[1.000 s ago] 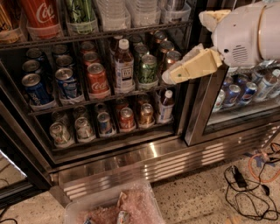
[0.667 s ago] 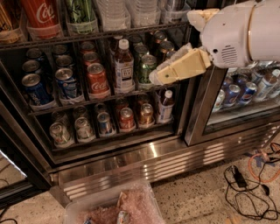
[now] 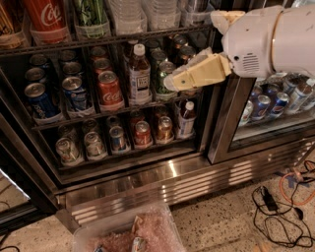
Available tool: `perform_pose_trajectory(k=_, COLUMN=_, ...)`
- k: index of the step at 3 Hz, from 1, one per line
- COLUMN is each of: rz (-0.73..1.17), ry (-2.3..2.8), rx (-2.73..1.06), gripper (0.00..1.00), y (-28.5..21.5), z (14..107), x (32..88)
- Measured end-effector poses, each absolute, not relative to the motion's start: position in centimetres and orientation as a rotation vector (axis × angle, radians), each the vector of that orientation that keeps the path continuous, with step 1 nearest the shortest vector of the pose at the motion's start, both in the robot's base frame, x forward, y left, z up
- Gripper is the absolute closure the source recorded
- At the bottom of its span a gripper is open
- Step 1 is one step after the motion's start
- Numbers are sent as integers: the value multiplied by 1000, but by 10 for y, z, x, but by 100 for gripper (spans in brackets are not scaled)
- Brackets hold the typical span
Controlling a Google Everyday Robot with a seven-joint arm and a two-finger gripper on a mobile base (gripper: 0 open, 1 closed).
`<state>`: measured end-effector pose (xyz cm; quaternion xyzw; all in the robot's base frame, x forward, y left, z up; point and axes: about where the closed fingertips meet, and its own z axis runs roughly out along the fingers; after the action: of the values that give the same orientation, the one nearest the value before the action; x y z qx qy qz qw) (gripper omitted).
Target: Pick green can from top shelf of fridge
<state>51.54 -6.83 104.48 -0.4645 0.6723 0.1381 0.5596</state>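
The green can (image 3: 92, 12) stands on the top shelf (image 3: 147, 33) of the fridge (image 3: 162, 179), at eleven o'clock in the view, just right of a red cola can (image 3: 45, 15) — untouched, so nothing of the pick is done. The gripper (image 3: 173, 79) hangs at about one o'clock from centre, in front of the rack below, near a white-capped bottle (image 3: 139, 74). The claw is apart. By my judgement the whole reach is left — rising toward the can, gripping it, drawing it out.

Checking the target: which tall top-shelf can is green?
The green can, right of the red Coke can; the claw is lower, further right.
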Motion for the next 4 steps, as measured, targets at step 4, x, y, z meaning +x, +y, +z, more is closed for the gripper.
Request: perform_pose_trajectory(k=4, rz=439, ry=1512, rx=-891, gripper=0, y=-4, z=1058, x=526)
